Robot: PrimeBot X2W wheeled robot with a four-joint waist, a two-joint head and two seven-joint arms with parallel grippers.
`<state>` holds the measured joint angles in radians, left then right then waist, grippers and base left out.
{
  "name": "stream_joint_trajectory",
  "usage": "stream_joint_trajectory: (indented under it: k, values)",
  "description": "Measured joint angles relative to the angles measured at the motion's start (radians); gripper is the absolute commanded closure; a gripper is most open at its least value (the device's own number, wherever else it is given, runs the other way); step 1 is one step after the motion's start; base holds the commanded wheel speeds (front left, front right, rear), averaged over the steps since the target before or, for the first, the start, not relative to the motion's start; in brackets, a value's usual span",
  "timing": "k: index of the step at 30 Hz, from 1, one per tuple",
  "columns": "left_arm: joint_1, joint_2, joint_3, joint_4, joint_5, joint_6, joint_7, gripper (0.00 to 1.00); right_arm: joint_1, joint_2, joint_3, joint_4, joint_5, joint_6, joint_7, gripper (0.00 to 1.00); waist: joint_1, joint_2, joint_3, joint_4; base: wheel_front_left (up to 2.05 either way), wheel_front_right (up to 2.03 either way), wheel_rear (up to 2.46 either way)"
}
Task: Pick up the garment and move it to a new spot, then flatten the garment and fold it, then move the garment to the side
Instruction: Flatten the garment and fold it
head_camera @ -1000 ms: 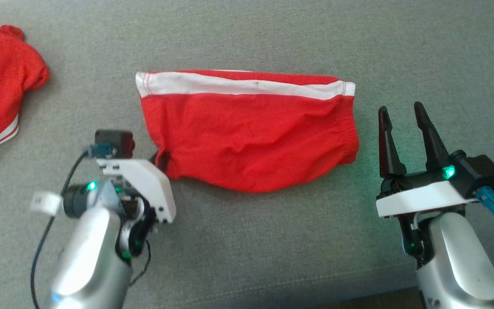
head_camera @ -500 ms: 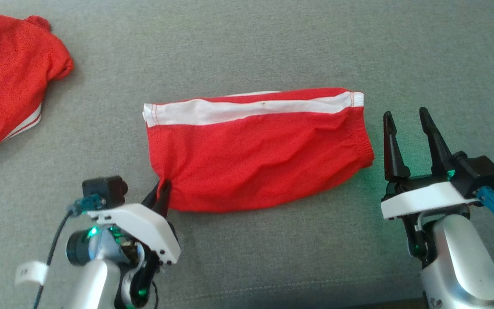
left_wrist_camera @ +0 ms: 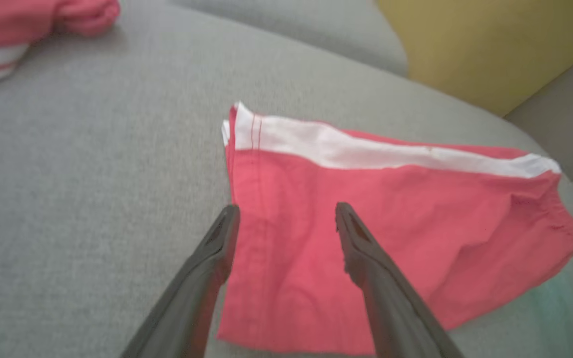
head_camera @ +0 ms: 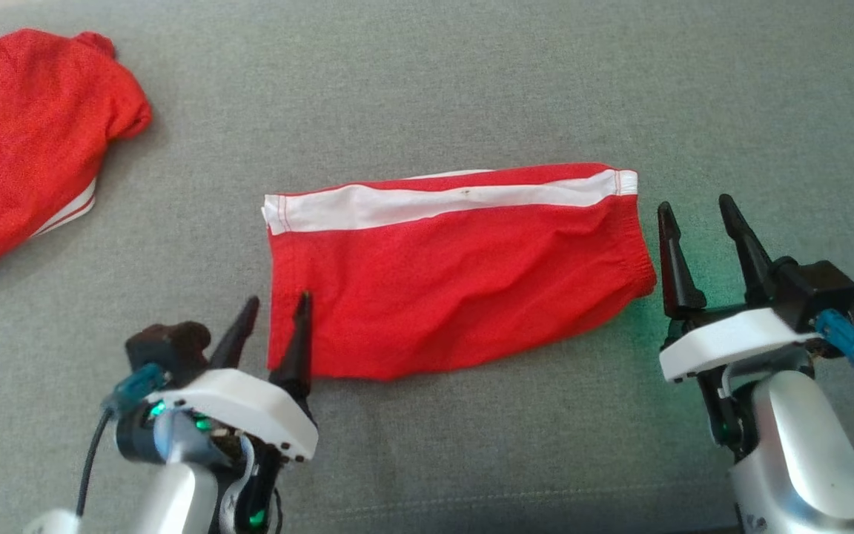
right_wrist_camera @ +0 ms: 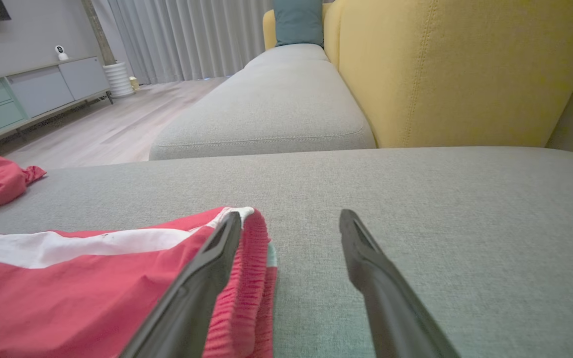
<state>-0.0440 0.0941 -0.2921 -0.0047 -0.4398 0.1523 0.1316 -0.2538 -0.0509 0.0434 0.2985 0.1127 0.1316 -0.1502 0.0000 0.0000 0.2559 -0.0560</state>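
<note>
Red shorts (head_camera: 457,274) lie flat in the middle of the grey sofa (head_camera: 471,74) seat, folded into 1 long panel. The white stripe (head_camera: 442,202) runs along the far edge and the gathered waistband is at the right end.

Left end effector (head_camera: 276,302) sits at the near-left corner of the shorts, its 2 fingers spread apart with nothing between them. In the left wrist view they straddle the shorts' left hem, 1 over bare sofa and 1 over red fabric. Whether that finger actually touches the cloth, I can't tell.

Right end effector (head_camera: 694,204) is just beside the waistband end of the shorts, off the fabric in the head view. Its fingers are also spread wide and hold nothing. From the right wrist view, the inner finger lines up with the elastic edge and the outer one stands over plain grey cushion.

Well to the left of the shorts and further back, a second red garment (head_camera: 27,133) with white stripes lies crumpled. Behind the shorts, the right wrist view picks up a yellow backrest (right_wrist_camera: 465,69).
</note>
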Motion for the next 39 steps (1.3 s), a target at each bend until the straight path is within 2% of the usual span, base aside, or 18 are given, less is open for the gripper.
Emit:
stream_joint_trajectory:
  k: [5,12,16,24,32,33,35,37,38,39]
  values:
    - [0.0,0.0,0.004,-0.012,0.025,-0.03,-0.136,0.0,0.003,0.0,-0.007,-0.005,-0.012,0.0,0.056,0.0,0.0,0.0,-0.02,0.009,0.0,0.0,0.0]
    - [0.001,0.0,0.016,-0.021,0.056,-0.037,-0.297,0.0,0.036,0.0,0.02,0.003,-0.011,0.0,0.214,0.0,0.0,0.0,-0.055,0.022,0.0,0.0,0.0]
    - [0.016,0.0,0.02,-0.012,0.059,-0.03,-0.325,0.0,0.037,-0.02,0.032,0.033,0.007,0.0,0.316,0.0,0.0,0.0,-0.072,0.036,0.0,0.0,0.0]
    - [0.052,-0.001,0.027,0.012,0.058,-0.021,-0.346,0.0,-0.06,-0.09,0.059,0.146,0.14,0.0,0.515,0.0,0.0,0.0,-0.087,0.073,0.0,0.0,0.0]
    - [0.05,-0.005,0.027,0.036,0.056,-0.02,-0.355,0.0,-0.142,-0.133,0.105,0.254,0.288,0.0,0.642,0.0,0.0,0.0,-0.076,0.101,0.0,0.0,0.0]
    - [0.048,-0.005,0.027,0.038,0.056,-0.02,-0.355,0.0,-0.151,-0.141,0.109,0.261,0.301,0.0,0.653,0.12,0.0,0.0,-0.074,0.103,0.0,0.0,0.0]
    - [0.042,-0.005,0.027,0.044,0.049,-0.02,-0.358,0.0,-0.171,-0.154,0.118,0.275,0.323,0.0,0.666,0.46,0.0,0.0,-0.071,0.107,0.0,0.0,0.0]
    - [0.038,-0.005,0.027,0.047,0.049,-0.02,-0.359,0.0,-0.184,-0.156,0.128,0.29,0.352,0.0,0.68,0.63,0.0,0.0,-0.072,0.109,0.0,0.0,0.0]
    - [0.038,-0.005,0.027,0.049,0.049,-0.02,-0.363,0.0,-0.188,-0.157,0.138,0.294,0.365,0.0,0.683,0.63,0.0,0.0,-0.072,0.108,0.0,0.0,0.0]
    - [0.038,-0.005,0.028,0.051,0.049,-0.02,-0.363,0.0,-0.189,-0.161,0.145,0.295,0.374,0.0,0.683,0.7,0.0,0.0,-0.072,0.108,0.0,0.0,0.0]
